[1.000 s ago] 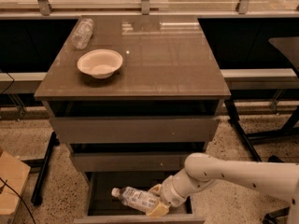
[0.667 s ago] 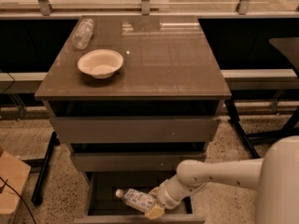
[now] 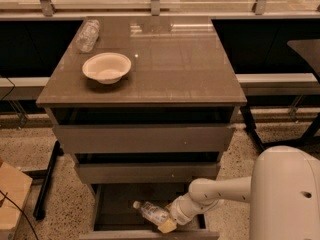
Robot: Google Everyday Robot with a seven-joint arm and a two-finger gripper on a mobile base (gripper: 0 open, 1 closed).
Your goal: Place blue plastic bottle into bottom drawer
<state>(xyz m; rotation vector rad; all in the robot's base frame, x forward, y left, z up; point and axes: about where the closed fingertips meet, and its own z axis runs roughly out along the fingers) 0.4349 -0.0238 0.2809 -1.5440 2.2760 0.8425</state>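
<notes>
The bottom drawer is pulled open at the foot of the cabinet, and its dark inside shows. The blue plastic bottle lies tilted inside it, with the white cap toward the left and the labelled end at my gripper. My gripper reaches into the drawer from the right and is shut on the bottle's lower end. One tan fingertip shows below the bottle. My white arm comes in from the lower right.
On the cabinet top stand a white bowl and, at the back left, a small clear bottle without a label. The two upper drawers stand slightly ajar. A cardboard box is at the left, and table legs are at the right.
My arm has folded in closer, and my white body now fills the lower right corner. The bottle stays in my gripper inside the bottom drawer, now lower than before.
</notes>
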